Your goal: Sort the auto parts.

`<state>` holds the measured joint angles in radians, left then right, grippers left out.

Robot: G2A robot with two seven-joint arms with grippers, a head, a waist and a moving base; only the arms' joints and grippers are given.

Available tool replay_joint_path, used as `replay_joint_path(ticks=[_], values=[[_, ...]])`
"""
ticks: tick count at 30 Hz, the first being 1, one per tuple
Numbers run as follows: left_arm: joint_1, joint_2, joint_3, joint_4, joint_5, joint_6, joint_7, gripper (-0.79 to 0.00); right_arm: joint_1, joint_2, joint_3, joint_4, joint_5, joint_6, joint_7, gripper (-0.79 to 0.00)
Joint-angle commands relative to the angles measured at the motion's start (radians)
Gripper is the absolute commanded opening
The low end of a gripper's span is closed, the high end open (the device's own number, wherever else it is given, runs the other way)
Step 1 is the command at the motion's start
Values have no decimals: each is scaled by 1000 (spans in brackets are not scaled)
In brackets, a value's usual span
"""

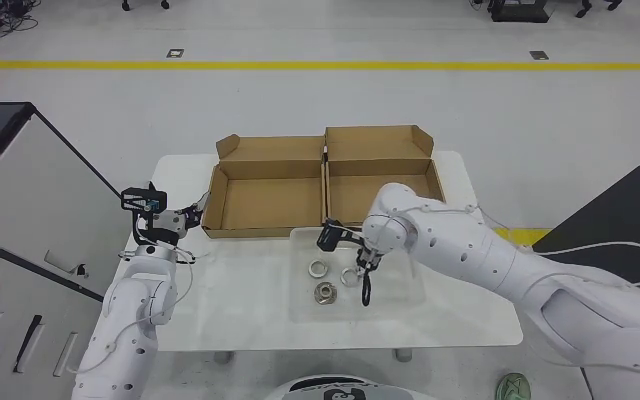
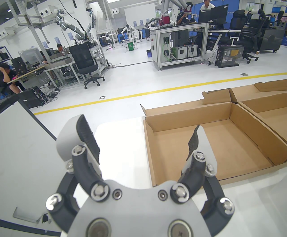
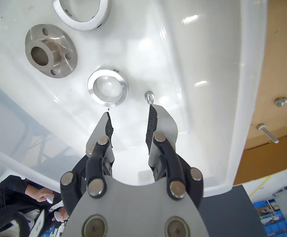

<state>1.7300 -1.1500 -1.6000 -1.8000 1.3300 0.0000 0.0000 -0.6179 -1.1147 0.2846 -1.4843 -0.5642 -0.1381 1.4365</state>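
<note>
Four metal parts we logged in the white tray (image 3: pixel 244 112) on the desk (image 1: pixel 245 300), namely large ring (image 3: pixel 80 13), flange (image 3: pixel 51 54), small collar (image 3: pixel 108 88) and short bolt (image 3: pixel 149 97), with the right pincer (image 3: pixel 130 112) narrowly parted, empty, beside the bolt, and the left pincer (image 2: pixel 138 122) wide, empty, beside the left cardboard box (image 2: pixel 192 114).

— What was cut off ahead of the right gripper (image 3: pixel 129 110)?
— The large silver metal ring (image 3: pixel 80 15), farthest from its fingertips, ran past the view's edge.
— And off to its side?
— A silver bolt (image 3: pixel 281 102) in the brown cardboard box (image 3: pixel 273 67) was clipped, so its length couldn't be told.
</note>
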Motion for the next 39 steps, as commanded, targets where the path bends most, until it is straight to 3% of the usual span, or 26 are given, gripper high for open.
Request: replay_joint_path(ticks=[1, 39], values=[[0, 0, 0, 0, 0, 0, 0, 0, -1, -5, 1, 12, -5, 3, -9, -428], [0, 0, 0, 0, 0, 0, 0, 0, -70, -41, 60, 73, -126, 44, -40, -576]])
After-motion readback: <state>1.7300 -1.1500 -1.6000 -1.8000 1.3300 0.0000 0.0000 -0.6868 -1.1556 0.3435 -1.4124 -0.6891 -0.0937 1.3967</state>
